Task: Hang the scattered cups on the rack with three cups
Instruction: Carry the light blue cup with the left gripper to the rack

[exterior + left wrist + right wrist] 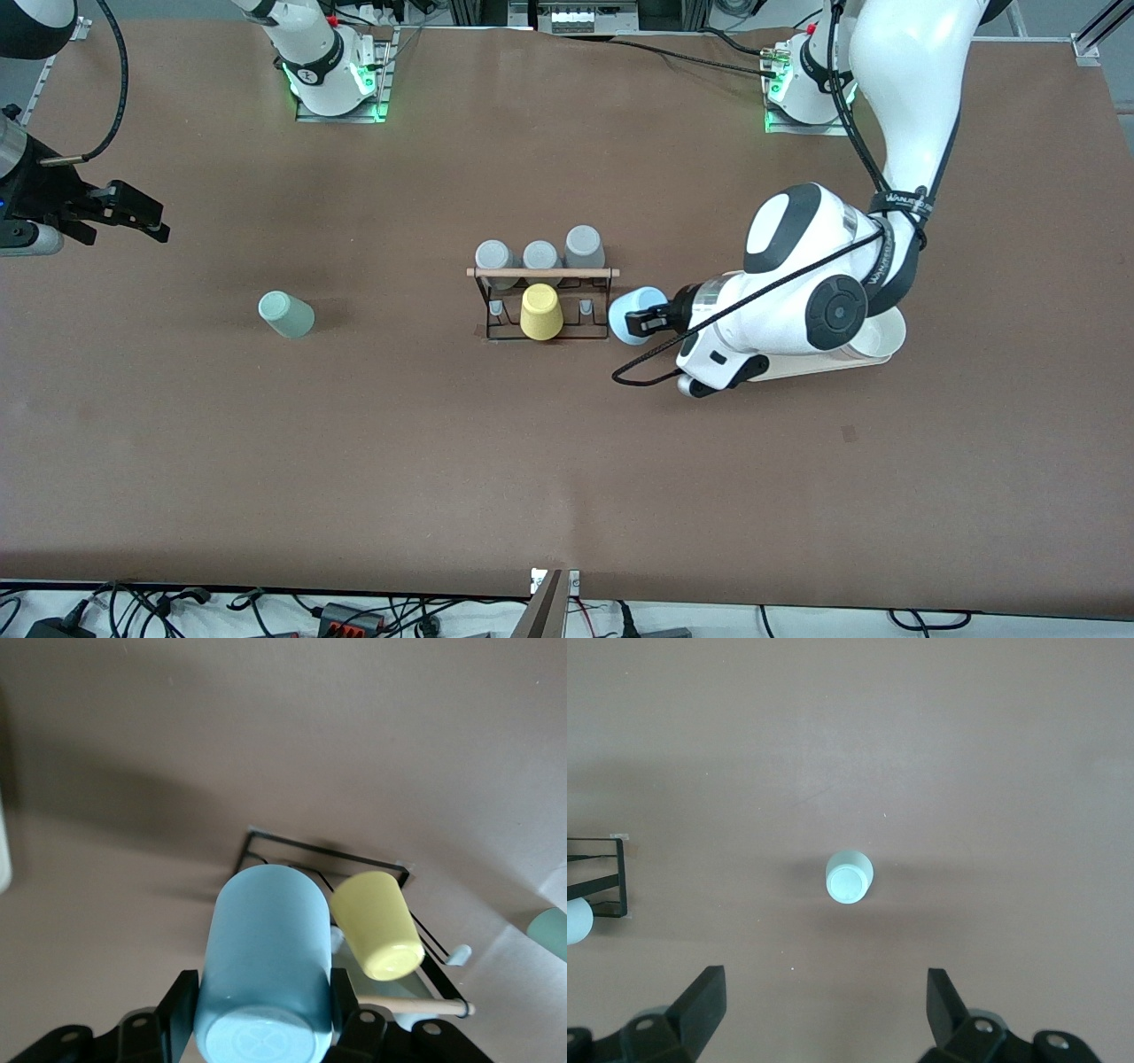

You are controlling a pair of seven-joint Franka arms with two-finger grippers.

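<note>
My left gripper [654,317] is shut on the pale blue cup [631,315] and holds it upside down at a tilt, next to the end of the rack [496,330] that faces the left arm's end of the table. In the left wrist view the blue cup [266,966] sits between both fingers [180,1010], with the rack [292,848] just past it. The sage green cup [286,315] stands upside down on the table toward the right arm's end. My right gripper [152,227] is open and empty, up in the air; its wrist view shows the green cup [850,877] below it.
A yellow tumbler [540,312] hangs on the rack under the wooden rod [567,272]. Three grey tumblers [540,255] sit at the rack's side farther from the front camera. A cream tray [881,341] lies partly hidden under the left arm.
</note>
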